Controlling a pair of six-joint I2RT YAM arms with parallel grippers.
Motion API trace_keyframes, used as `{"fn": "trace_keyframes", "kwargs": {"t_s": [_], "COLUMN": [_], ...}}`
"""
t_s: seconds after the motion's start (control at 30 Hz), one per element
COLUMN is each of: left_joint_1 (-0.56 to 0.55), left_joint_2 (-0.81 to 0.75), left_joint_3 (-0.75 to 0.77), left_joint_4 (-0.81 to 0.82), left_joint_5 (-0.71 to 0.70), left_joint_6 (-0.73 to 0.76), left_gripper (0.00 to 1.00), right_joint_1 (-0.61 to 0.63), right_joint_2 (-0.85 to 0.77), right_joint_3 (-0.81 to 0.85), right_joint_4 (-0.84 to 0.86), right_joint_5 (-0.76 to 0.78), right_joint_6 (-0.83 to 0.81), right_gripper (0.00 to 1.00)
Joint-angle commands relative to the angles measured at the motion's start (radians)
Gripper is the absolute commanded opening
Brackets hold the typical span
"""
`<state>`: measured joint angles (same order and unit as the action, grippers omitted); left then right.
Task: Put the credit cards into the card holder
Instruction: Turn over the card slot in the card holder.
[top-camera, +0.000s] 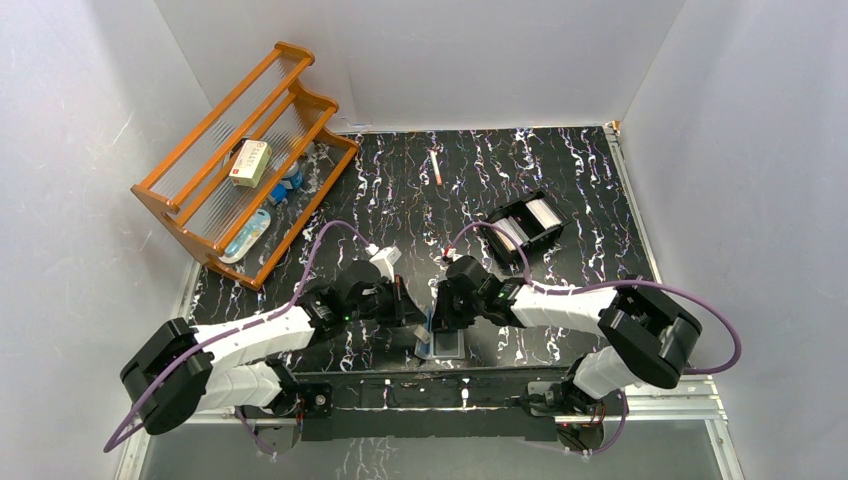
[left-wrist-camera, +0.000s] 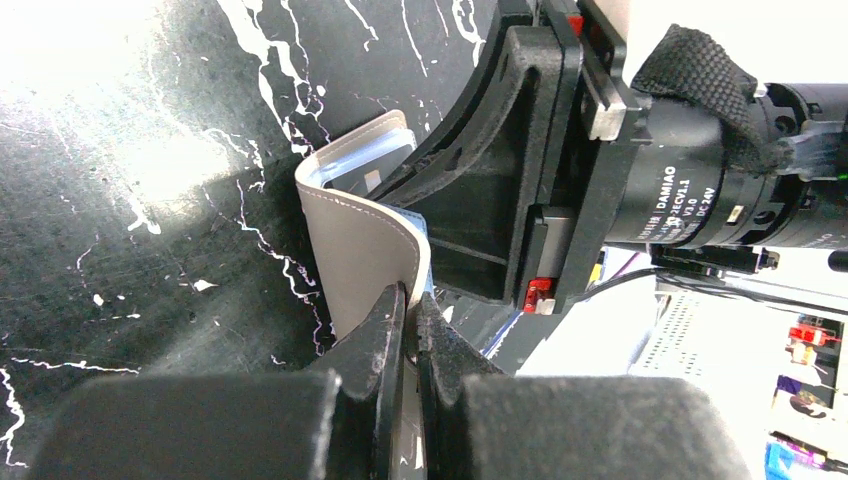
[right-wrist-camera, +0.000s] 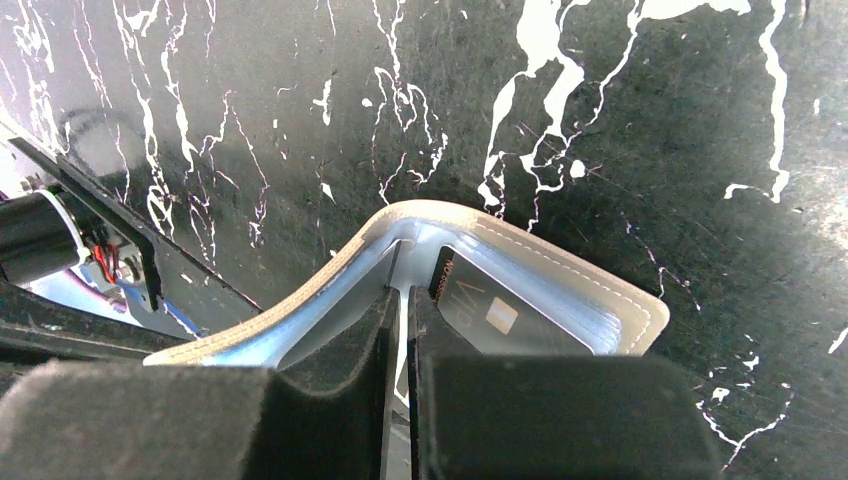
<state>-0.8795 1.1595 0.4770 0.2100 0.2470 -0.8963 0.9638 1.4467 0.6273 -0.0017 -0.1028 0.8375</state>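
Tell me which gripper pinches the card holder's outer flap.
The left gripper: shut on a flap of the card holder; the right gripper reaches into its fold instead.

We get soft, even overhead light, but glare blows out the tabletop (left-wrist-camera: 90, 70) in the left wrist view.

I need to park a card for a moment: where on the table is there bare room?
Bare marble between the wooden rack and the pen, and behind and right of the black tray. Crowded near the front, where the left gripper and right gripper meet at the card holder.
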Motion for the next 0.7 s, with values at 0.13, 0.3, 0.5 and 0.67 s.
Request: {"fn": "trace_keyframes", "kwargs": {"t_s": [0.13, 0.3, 0.5, 0.67], "left_joint_1": [0.000, 0.000, 0.000, 0.000], "left_joint_2": [-0.005, -0.009, 0.067, 0.149], "left_joint_3": [0.016, 0.179, 0.356, 0.420], "left_joint_4": [0.089, -0.242, -0.490, -0.551], "left_joint_5": [0.044, -0.091, -0.197, -0.183], "left_joint_6": [-0.004, 0.111, 0.152, 0.136], "left_gripper": [0.00, 0.00, 0.00, 0.00], "right_joint_1": [0.005, 0.005, 0.003, -0.001], "right_joint_2": [-0.002, -0.078, -0.215, -0.268], "right_joint_3": [0.022, 0.094, 0.120, 0.138], "right_joint_4": [0.018, -0.129, -0.207, -0.235], "right_joint_5": [0.013, 0.087, 0.211, 0.279], "right_joint_6": [-0.014, -0.047, -0.064, -0.110], "right_gripper": [0.17, 0.25, 0.36, 0.41]}}
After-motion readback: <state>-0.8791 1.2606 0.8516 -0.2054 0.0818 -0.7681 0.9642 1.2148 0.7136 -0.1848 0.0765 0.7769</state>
